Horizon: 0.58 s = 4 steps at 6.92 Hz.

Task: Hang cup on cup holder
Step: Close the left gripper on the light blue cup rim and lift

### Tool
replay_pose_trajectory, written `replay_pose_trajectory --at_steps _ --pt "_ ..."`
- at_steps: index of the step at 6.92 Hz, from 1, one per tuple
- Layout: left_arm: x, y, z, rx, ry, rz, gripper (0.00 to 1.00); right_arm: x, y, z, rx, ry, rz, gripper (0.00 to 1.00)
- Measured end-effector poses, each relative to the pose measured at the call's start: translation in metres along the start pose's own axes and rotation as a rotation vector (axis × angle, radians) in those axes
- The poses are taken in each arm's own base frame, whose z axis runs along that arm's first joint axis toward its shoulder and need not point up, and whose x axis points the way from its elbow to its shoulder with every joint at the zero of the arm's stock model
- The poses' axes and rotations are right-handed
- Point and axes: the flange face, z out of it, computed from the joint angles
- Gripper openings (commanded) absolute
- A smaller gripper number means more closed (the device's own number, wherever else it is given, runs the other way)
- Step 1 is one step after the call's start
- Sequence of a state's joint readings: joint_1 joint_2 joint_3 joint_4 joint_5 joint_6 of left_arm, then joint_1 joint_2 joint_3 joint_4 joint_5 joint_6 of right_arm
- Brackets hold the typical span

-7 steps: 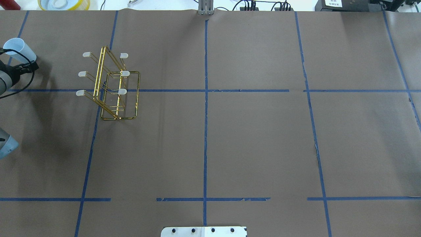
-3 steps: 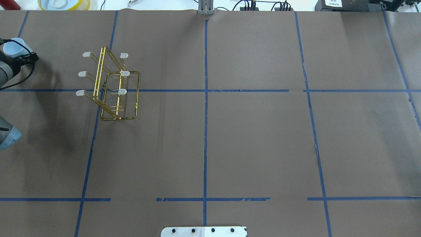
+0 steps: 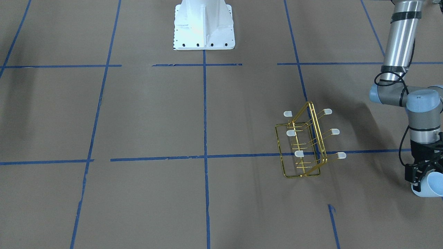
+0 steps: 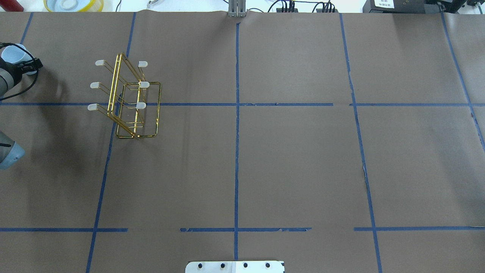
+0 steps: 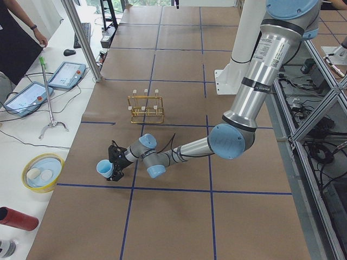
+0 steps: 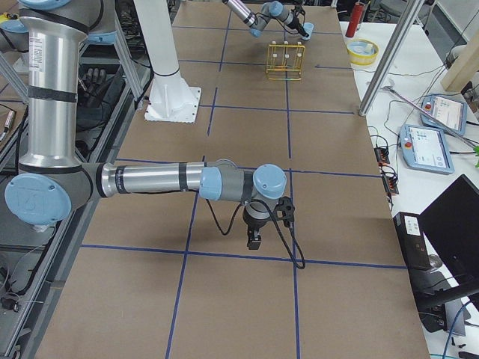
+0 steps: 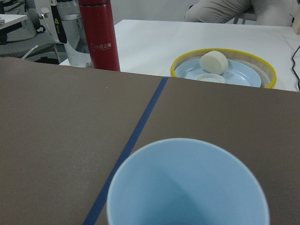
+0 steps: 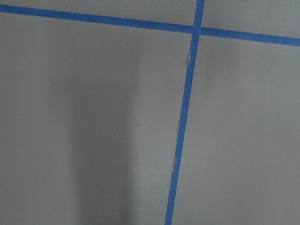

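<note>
The pale blue cup (image 4: 11, 55) is between the open fingers of my left gripper (image 4: 21, 64) at the table's far left edge, well left of the cup holder. It also shows in the front view (image 3: 432, 185), the left side view (image 5: 104, 168) and the left wrist view (image 7: 187, 183), where its open mouth fills the bottom. The gold wire cup holder (image 4: 129, 96) stands on the brown paper with all its white-capped prongs bare; it shows in the front view too (image 3: 308, 141). My right gripper (image 6: 254, 235) hangs just above the table far from both; it is open.
A yellow-rimmed bowl (image 7: 222, 70) and a red bottle (image 7: 99, 35) stand on the white bench beyond the table's edge. The robot's white base (image 3: 203, 24) is at the middle. Blue tape lines cross the paper.
My left gripper has moved slightly toward the table's far edge, and the cup has tipped so less of its side shows. The cup holder has not moved.
</note>
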State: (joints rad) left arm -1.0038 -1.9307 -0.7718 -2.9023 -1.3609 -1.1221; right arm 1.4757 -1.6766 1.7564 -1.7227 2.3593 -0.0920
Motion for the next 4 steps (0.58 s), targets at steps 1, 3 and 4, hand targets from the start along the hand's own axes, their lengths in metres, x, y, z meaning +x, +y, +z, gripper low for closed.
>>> replay_pose_trajectory --at_steps 1,3,4 --pt "0.0001 -0.0009 0.0009 0.0 -0.001 0.0 0.95 0.0 0.0 0.0 0.0 0.0 0.0 1.0" --pt "0.0005 -0.0023 0.003 -0.001 -0.005 0.001 0.6 0.0002 0.0 0.0002 0.0 0.0 0.0 1.0" --pt "0.0009 -0.003 0.0036 0.0 -0.006 0.001 0.41 0.0001 0.0 0.0002 0.0 0.0 0.0 1.0"
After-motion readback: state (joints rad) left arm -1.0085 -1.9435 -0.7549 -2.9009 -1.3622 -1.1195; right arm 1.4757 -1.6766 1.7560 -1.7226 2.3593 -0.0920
